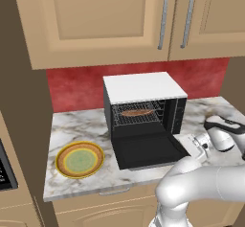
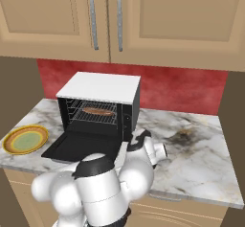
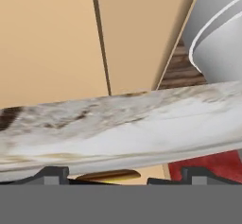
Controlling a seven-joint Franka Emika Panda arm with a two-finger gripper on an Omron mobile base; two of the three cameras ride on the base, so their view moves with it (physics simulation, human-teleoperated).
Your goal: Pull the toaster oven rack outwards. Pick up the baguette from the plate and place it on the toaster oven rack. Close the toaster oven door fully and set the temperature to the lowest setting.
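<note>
Baguette (image 1: 136, 112) found on rack (image 1: 139, 116); door (image 1: 146, 150) down toward counter's front edge. Gripper (image 3: 123, 175) spread, empty. Next: lift door shut.

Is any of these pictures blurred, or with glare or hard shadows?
Both base views: even light, no glare; the toaster oven interior is dark, yet the baguette stays readable. Hand view: the counter edge looks soft and smeared.

Two rear base views down on one toaster oven (image 1: 143, 113) — left, right; hand view low, close.
</note>
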